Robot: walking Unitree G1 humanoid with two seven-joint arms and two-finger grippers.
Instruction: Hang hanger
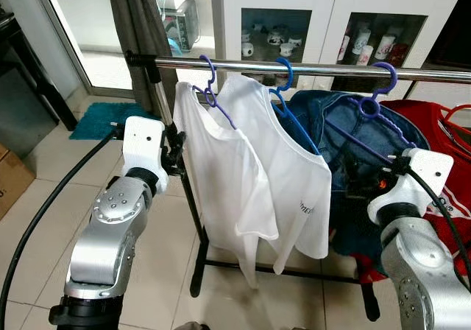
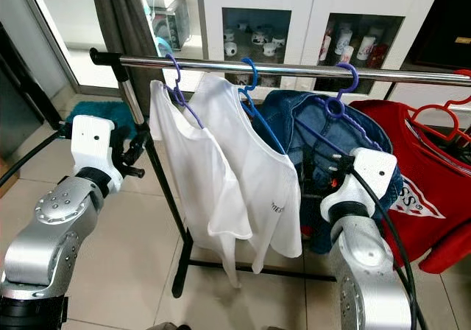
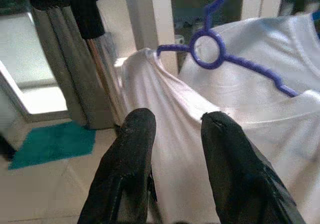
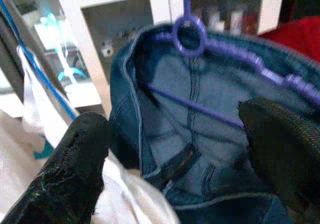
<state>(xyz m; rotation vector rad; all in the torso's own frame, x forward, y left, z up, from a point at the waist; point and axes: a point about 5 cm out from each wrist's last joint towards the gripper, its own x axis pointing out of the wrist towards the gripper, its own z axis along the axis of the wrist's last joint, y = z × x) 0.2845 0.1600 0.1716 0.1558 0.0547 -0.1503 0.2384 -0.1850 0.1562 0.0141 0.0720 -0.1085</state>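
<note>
The purple hanger (image 1: 372, 105) carrying the denim garment (image 1: 346, 168) already sits with its hook over the metal rail (image 1: 309, 68), at about two o'clock from the middle of the left eye view. It is thin moulded plastic, so I judge it light and a little springy, and slick where bare; the denim will be the heavier, floppy part and will swing the hanger if it is nudged. The safest hold looks to be the neck ring just under the hook, or a shoulder bar close to that ring, where the plastic is stiffest and the load stays balanced.

The right gripper (image 4: 175, 149) is at the open collar of the denim, its two black fingers (image 4: 75, 154) spread wide to either side of the purple shoulder bar and closed on nothing (the bar passes between them without touching either pad, as far as the wrist view shows).

At ten o'clock of that hanger a second purple hanger (image 1: 210, 87) holds a white shirt (image 1: 221, 175), and a blue hanger (image 1: 283, 87) between them holds another white shirt (image 1: 294, 175). The left gripper (image 3: 172, 129) faces the first shirt just below its hanger ring, fingers parted and empty. At three o'clock hangs a red garment (image 1: 434, 146). Behind the rail stands a white cabinet (image 1: 331, 6) with cups behind glass, and a teal mat (image 1: 110, 120) lies on the tiled floor at nine o'clock
</note>
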